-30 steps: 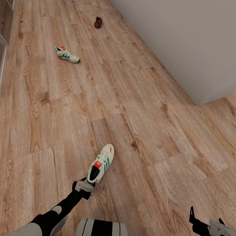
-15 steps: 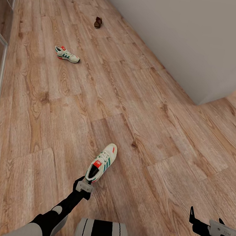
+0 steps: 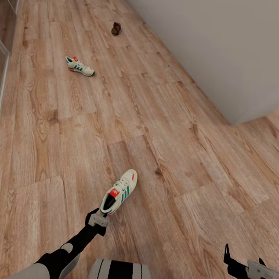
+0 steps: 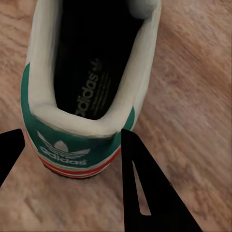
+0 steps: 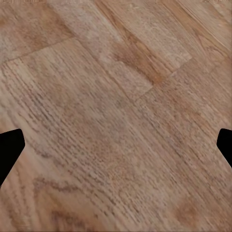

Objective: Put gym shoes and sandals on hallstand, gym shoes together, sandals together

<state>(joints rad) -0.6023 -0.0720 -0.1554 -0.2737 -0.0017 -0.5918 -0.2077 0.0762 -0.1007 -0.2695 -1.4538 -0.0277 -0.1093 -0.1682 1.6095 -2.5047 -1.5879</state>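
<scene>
One of the two gym shoes lies on the corridor floor point(image 3: 169, 117). The nearer gym shoe point(image 3: 119, 191) is held by the heel in the left claw point(image 3: 97, 219), heel toward the robot and toe pointing away and a little to the right, so its long axis runs almost in line with that arm's reach. From the left wrist, the nearer gym shoe's heel point(image 4: 72, 150) sits between the two dark fingers point(image 4: 145, 188), which stand apart on either side of the green heel tab and hold it. The left arm is clearly the closer one, and my guess is that the coming move is to carry the shoe.

The farther gym shoe point(image 3: 79, 66) lies well up the corridor toward the left wall, side-on. One sandal point(image 3: 115, 29) sits farther still, near the far end of the floor by the grey wall.

The right claw point(image 3: 246, 265) hangs well to the right with its fingers spread and nothing between them, bare planks beneath it point(image 5: 116, 116).
</scene>
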